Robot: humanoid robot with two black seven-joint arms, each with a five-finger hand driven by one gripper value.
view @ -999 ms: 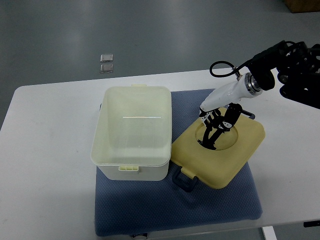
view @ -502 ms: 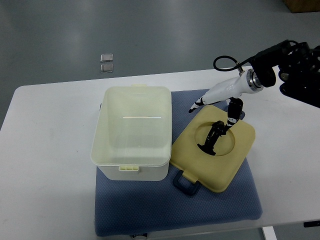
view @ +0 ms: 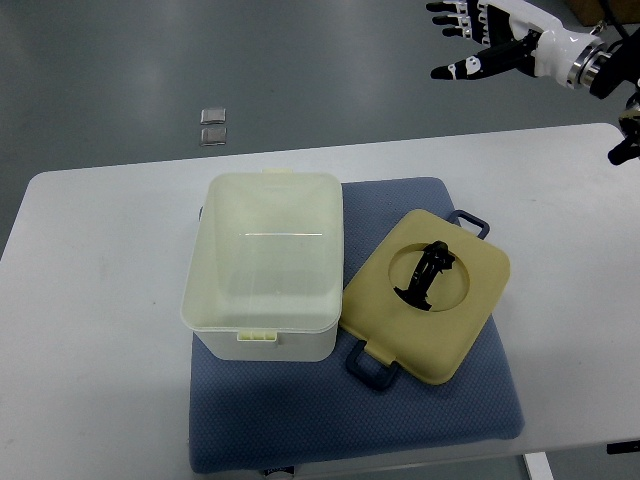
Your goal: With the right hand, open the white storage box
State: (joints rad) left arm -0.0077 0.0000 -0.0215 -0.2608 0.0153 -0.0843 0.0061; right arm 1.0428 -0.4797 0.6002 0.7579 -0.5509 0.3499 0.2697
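The white storage box stands open on the blue mat, its inside bare. Its yellow lid lies flat on the mat to the right of the box, leaning against the box's right side, with a black handle in its round recess and dark clasps at two edges. My right hand is raised at the top right, far above and behind the lid, fingers spread and holding nothing. The left arm is out of view.
The white table carries the mat; its far edge runs behind the box. Two small square pieces lie on the grey floor beyond the table. A dark part of the robot shows at the right edge.
My right hand let go of the lid's handle and rose up and back to the top right. The lid shifted slightly left and now lies still on the mat.
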